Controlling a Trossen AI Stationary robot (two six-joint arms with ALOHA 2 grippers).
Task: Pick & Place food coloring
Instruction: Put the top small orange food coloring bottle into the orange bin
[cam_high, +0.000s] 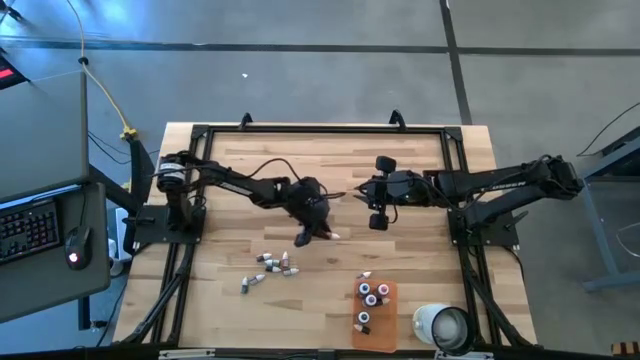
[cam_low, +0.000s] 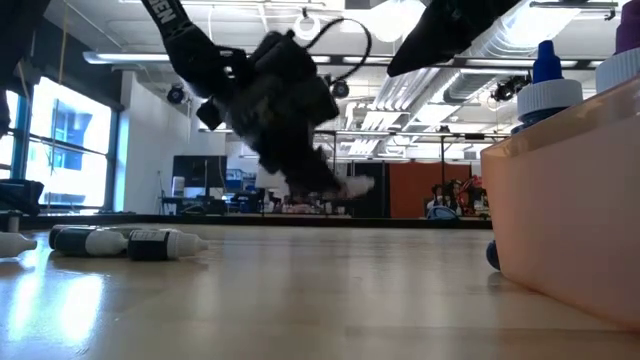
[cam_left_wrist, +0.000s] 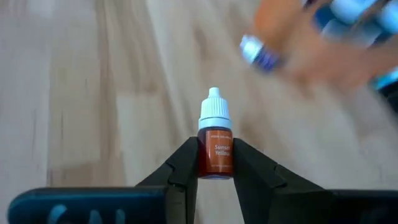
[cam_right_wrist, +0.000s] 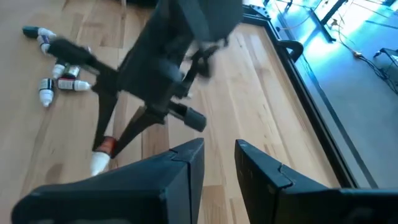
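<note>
The left arm reaches from its base at the worktop's (cam_high: 420, 270) left edge toward the middle, elbow low, wrist tipped downward. Its left gripper (cam_high: 318, 232) hangs above the wood, fingers (cam_left_wrist: 180, 171) clamped on one food coloring bottle (cam_left_wrist: 215, 149), pinching the orange-brown body from both sides with the white pointed cap sticking out past the fingertips. The bottle's label reads "Sunset Yellow"; smaller print above it is too fine to read.

The right arm stretches in from the right edge, nearly level, its right gripper (cam_high: 378, 208) held above the worktop just beside the left arm's wrist, fingers (cam_right_wrist: 186, 155) slightly apart and holding nothing.

A loose cluster of bottles (cam_high: 272, 265) lies on its side on the wood, nearer the front edge and left of centre. More bottles (cam_high: 374, 293) stand upright in the orange tray (cam_high: 384, 330) toward the front right, next to a white cup (cam_high: 443, 325).
</note>
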